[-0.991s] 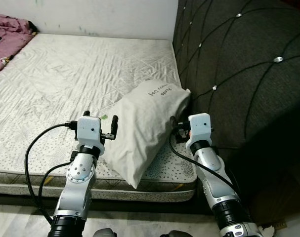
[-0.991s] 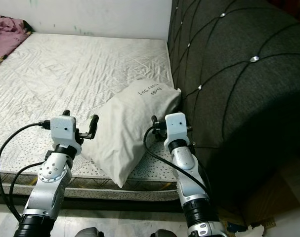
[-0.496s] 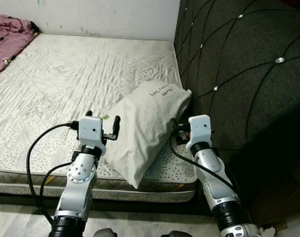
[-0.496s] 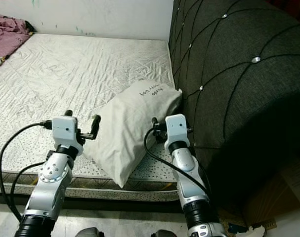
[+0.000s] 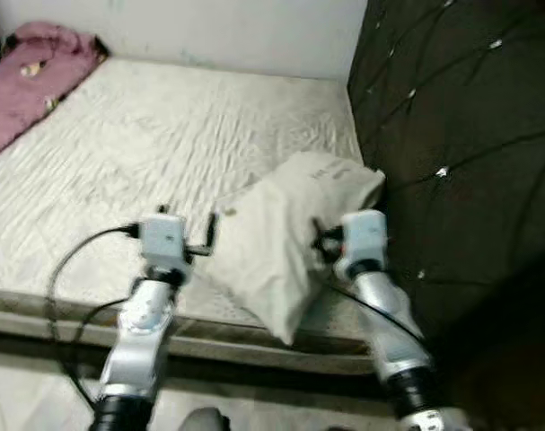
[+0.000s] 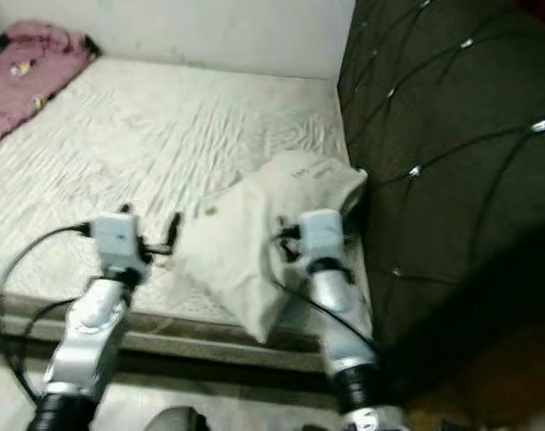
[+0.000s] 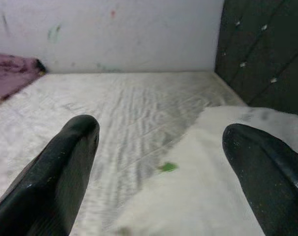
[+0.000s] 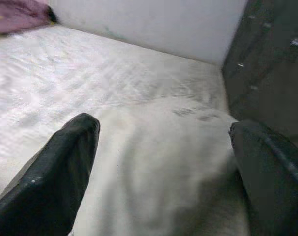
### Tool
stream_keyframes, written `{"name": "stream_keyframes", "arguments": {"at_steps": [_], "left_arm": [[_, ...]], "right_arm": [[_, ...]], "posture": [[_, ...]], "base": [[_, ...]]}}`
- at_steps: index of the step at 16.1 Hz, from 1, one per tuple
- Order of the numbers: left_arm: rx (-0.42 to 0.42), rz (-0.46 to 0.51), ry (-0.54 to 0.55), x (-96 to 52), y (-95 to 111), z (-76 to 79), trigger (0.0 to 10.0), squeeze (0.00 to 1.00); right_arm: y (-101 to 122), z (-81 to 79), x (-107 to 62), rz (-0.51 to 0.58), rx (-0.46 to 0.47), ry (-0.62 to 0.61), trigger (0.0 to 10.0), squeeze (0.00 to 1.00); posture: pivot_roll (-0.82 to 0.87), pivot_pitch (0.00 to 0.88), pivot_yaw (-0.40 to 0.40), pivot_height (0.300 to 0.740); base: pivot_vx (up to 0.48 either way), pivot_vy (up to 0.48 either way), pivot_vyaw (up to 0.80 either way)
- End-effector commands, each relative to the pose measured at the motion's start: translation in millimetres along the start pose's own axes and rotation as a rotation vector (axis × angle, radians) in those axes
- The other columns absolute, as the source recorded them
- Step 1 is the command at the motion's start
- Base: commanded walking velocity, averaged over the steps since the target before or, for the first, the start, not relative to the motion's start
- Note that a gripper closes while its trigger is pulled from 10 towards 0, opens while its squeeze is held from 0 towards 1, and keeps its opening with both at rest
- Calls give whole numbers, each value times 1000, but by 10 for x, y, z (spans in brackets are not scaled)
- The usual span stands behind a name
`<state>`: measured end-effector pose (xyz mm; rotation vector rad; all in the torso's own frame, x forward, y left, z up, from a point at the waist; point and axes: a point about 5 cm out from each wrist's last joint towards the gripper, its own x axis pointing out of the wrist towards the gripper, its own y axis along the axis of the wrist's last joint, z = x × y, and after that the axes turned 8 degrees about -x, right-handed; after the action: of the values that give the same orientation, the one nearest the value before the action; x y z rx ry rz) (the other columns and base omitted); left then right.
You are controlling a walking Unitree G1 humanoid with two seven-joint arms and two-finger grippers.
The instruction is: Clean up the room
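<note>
Bare mattress [image 5: 119, 162] fills the bedroom w/ a dark tufted headboard [image 5: 461, 135] at one end. Pillow [image 5: 281, 233] lies at the mattress corner, far end touching the headboard, near end over the mattress edge. Left gripper [image 5: 187, 235] and right gripper [image 5: 319, 241] flank the pillow, fingers [image 7: 65, 162] spread wide, nothing gripped. Pink blanket [image 5: 30, 81] sits well apart from the pillow, far corner. Vs 0.5 s ago: whole view shifted and blurred, so the camera moved; pillow and grippers roughly unchanged. Prob. still lining up a two-sided lift.

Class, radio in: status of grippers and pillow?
Left gripper open at pillow's left edge. Right gripper open over it. Pillow leaning against headboard on mattress. Nothing between.
</note>
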<state>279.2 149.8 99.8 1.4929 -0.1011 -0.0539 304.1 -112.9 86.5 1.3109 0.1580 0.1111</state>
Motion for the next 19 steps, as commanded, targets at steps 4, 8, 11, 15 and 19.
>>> {"name": "stream_keyframes", "arguments": {"at_steps": [4, 8, 11, 15, 19], "left_arm": [[-7, 19, -24, 25, 41, 75, 10000, 0], [-4, 20, -24, 26, 43, 71, 10000, 0], [-3, 21, -25, 24, 44, 71, 10000, 0], [-1, 22, -29, 19, 48, 78, 10000, 0], [0, 18, -30, 22, 44, 80, 10000, 0]], "right_arm": [[-23, 114, -4, -13, -18, -20, 10000, 0], [-22, 107, -1, -14, -20, -19, 10000, 0], [-24, 104, -3, -16, -20, -19, 10000, 0], [-29, 100, -6, -18, -22, -18, 10000, 0], [-17, 80, -7, -9, -45, -3, 10000, 0]], "posture": [[52, 0, -18, 740], [52, 0, -16, 740], [51, 0, -14, 740], [51, 0, -14, 740], [50, 0, -14, 740]], "base": [[0, 0, 0], [0, 0, 0], [0, 0, 0], [0, 0, 0], [0, 0, 117]]}}
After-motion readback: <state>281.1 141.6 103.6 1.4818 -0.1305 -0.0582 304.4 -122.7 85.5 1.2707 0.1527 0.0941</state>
